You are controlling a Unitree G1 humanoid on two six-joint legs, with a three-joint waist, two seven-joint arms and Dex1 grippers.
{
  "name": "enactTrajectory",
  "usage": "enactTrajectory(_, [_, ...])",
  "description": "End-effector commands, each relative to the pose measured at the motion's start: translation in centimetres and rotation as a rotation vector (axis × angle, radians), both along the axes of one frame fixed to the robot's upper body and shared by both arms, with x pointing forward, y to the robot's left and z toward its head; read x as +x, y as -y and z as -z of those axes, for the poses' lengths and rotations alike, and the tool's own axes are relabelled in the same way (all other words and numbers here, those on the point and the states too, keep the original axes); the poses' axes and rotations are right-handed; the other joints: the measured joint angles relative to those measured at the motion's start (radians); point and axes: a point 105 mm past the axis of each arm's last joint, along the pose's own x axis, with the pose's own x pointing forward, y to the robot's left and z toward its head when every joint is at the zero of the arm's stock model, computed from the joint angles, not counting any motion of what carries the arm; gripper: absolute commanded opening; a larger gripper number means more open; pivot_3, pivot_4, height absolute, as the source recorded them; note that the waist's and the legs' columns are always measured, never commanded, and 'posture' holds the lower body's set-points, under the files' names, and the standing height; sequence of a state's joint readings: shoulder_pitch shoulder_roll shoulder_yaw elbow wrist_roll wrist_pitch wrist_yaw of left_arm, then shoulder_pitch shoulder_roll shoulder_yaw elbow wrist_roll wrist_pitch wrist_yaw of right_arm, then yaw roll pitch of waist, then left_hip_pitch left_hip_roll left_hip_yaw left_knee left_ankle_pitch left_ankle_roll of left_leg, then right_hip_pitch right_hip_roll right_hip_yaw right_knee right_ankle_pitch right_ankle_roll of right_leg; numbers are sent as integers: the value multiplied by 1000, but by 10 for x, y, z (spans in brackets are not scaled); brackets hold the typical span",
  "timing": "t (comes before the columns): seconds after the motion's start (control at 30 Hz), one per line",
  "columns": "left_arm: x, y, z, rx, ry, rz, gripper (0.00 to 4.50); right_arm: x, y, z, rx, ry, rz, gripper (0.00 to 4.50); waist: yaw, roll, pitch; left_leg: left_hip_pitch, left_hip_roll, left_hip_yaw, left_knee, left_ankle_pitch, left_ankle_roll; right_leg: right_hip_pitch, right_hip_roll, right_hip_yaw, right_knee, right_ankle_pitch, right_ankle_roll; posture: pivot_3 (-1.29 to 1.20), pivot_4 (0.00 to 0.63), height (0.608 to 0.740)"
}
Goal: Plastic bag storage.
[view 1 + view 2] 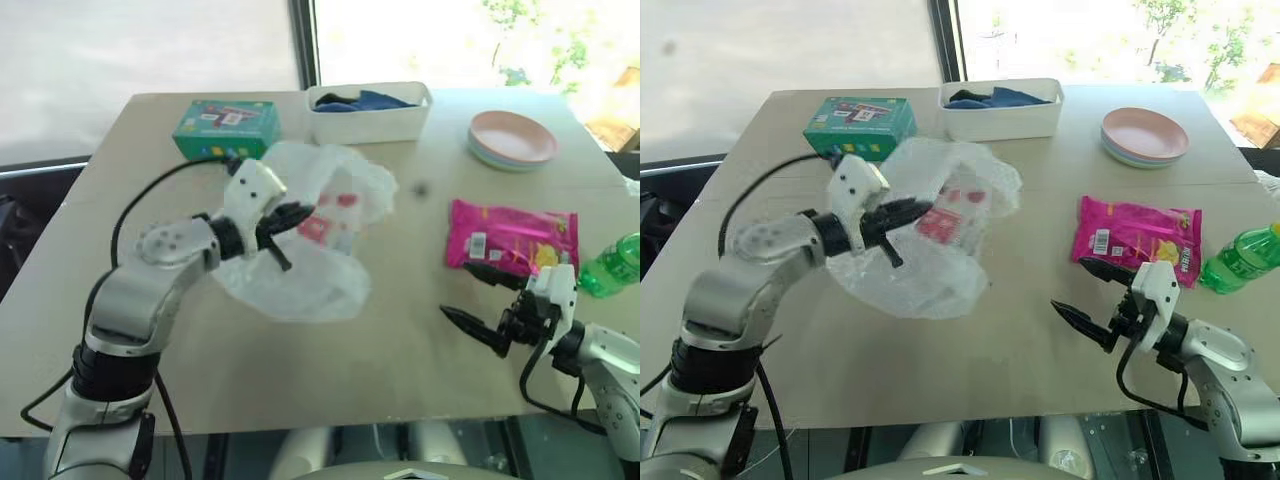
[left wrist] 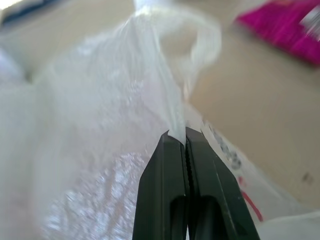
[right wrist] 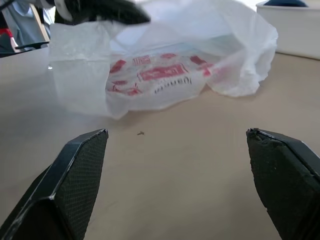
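Nearest us, our right gripper (image 1: 1085,292) hovers over bare table (image 1: 400,360), its fingers spread wide with nothing between them. Further in, our left gripper (image 1: 297,215) has its fingers pressed together on a fold of the plastic bag (image 1: 320,235), lifting that side clear while the rest sags onto the table's middle. We see thin, crinkly, translucent white film with red print; it is a rumpled heap, so we cannot tell its long axis.
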State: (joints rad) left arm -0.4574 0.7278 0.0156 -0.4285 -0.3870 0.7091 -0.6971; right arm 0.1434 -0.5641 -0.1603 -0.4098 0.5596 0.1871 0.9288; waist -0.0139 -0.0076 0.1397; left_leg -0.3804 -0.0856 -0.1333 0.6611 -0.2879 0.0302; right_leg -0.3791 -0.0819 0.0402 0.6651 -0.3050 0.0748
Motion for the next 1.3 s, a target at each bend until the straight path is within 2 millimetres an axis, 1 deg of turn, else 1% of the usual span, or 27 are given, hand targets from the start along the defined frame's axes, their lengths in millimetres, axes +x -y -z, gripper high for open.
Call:
enactTrajectory(0.03, [-1, -8, -17, 58, 53, 10, 31, 5, 6, -8, -28, 63, 34, 4500, -3, 0, 0, 0, 0, 0, 0, 0, 0, 0, 0, 0, 0, 0, 0, 0, 150, 740])
enactTrajectory(0.17, [2, -12, -25, 75, 68, -2, 31, 12, 11, -9, -65, 94, 75, 4500, 1, 0, 0, 0, 0, 0, 0, 0, 0, 0, 1, 0, 1, 0, 0, 0, 150, 740])
enactTrajectory(0.2, [4, -13, -24, 100, 70, -11, 31, 20, 17, -8, -110, 124, 135, 4500, 1, 0, 0, 0, 0, 0, 1, 0, 0, 0, 1, 0, 0, 0, 0, 0, 150, 740])
enactTrajectory(0.27, [10, -19, -21, 135, 66, -50, 31, 45, 41, -11, -246, 220, 324, 4500, -1, 0, 0, 0, 0, 0, 2, 0, 0, 0, 1, 0, 1, 0, 0, 0, 150, 740])
enactTrajectory(0.3, [12, -20, -19, 141, 63, -57, 31, 54, 50, -13, -319, 266, 387, 4500, 0, 0, 0, 0, -1, 0, 3, 0, 0, 0, 3, 1, 1, 1, 1, 0, 150, 740])
enactTrajectory(0.4, [14, -17, -18, 137, 61, -56, 31, 64, 67, -3, -638, 339, 394, 4500, 4, 0, 0, 0, -2, 0, 4, 0, 0, -2, 3, 1, 4, 1, 1, 0, 150, 740])
enactTrajectory(0.43, [14, -16, -17, 137, 61, -58, 31, 66, 72, -3, -730, 383, 391, 4500, 6, 0, 0, -1, -2, 0, 4, 0, 0, -2, 3, 0, 4, 0, 1, 0, 150, 740])
enactTrajectory(0.53, [16, -15, -15, 139, 61, -63, 31, 67, 87, -1, -890, 459, 362, 4500, 3, 0, 0, -1, -2, 0, 4, 0, 0, -2, 4, 0, 4, 0, 1, 0, 150, 740])
enactTrajectory(0.63, [17, -14, -17, 127, 66, -71, 31, 58, 103, 9, -986, 452, 318, 4500, 2, 0, 0, -1, -2, 1, 5, 0, 0, -1, 3, 1, 4, 0, 1, 0, 150, 740])
enactTrajectory(0.7, [19, -15, -19, 112, 73, -81, 31, 53, 113, 10, -1027, 452, 305, 4500, 2, 0, 0, -1, -2, 1, 5, 0, 0, -1, 3, 1, 3, 0, 1, 0, 150, 740])
enactTrajectory(0.77, [20, -14, -22, 90, 74, -88, 31, 51, 120, 9, -1067, 461, 311, 4500, 2, 0, 0, -1, -2, 1, 5, 0, 0, -1, 3, 1, 4, 0, 1, 0, 150, 740])
enactTrajectory(0.83, [21, -13, -21, 86, 72, -86, 31, 54, 125, 9, -1102, 474, 330, 4500, -1, 0, 0, -1, -1, 1, 5, 0, 0, 0, 4, 2, 4, 1, 1, 0, 150, 740])
enactTrajectory(0.9, [20, -11, -19, 86, 69, -81, 31, 61, 128, 6, -1123, 502, 374, 4500, -2, 0, 0, 0, -1, 2, 6, 0, 0, 0, 4, 2, 5, 1, 1, 0, 150, 740])
enactTrajectory(0.97, [20, -10, -19, 78, 64, -74, 31, 70, 128, 1, -1120, 530, 426, 4500, -3, 0, 0, 0, -1, 3, 6, 0, 0, -1, 4, 3, 5, 1, 1, 0, 150, 740])
enactTrajectory(1.07, [20, -9, -18, 77, 60, -72, 31, 78, 127, 3, -1135, 545, 446, 4500, -2, 0, 0, 0, -1, 3, 6, 0, 0, -1, 4, 3, 6, 1, 1, 0, 150, 740])
enactTrajectory(1.1, [20, -10, -18, 80, 61, -73, 0, 80, 127, 5, -1141, 547, 448, 3951, -2, 0, 0, 0, -1, 3, 6, 0, 0, -1, 4, 3, 6, 1, 1, 0, 150, 740])
enactTrajectory(1.13, [20, -11, -18, 80, 61, -75, 0, 80, 125, 4, -1125, 552, 450, 3730, 0, 0, 0, 0, -1, 3, 6, 0, 0, -1, 4, 3, 6, 0, 1, 0, 150, 740])
enactTrajectory(1.2, [20, -12, -19, 78, 62, -78, 0, 80, 121, 3, -1105, 568, 448, 2886, 3, 0, 0, -1, -1, 2, 6, 0, 0, -1, 4, 2, 5, 0, 1, 0, 150, 740])
enactTrajectory(1.23, [20, -13, -19, 77, 61, -80, 0, 80, 120, 2, -1103, 576, 446, 2329, 2, 0, 0, -1, -1, 2, 6, 0, 0, -1, 4, 2, 5, 0, 1, 0, 150, 740])
enactTrajectory(1.27, [20, -13, -19, 79, 61, -81, 0, 80, 118, 2, -1096, 578, 441, 1943, 1, 0, 0, -1, -1, 2, 6, 0, 0, -1, 4, 2, 5, 0, 1, 0, 150, 740])
enactTrajectory(1.3, [20, -13, -19, 78, 60, -81, 0, 79, 116, 3, -1086, 578, 427, 1327, 0, 0, 0, -1, -1, 3, 6, 0, 0, -1, 4, 3, 5, 0, 1, 0, 150, 740])
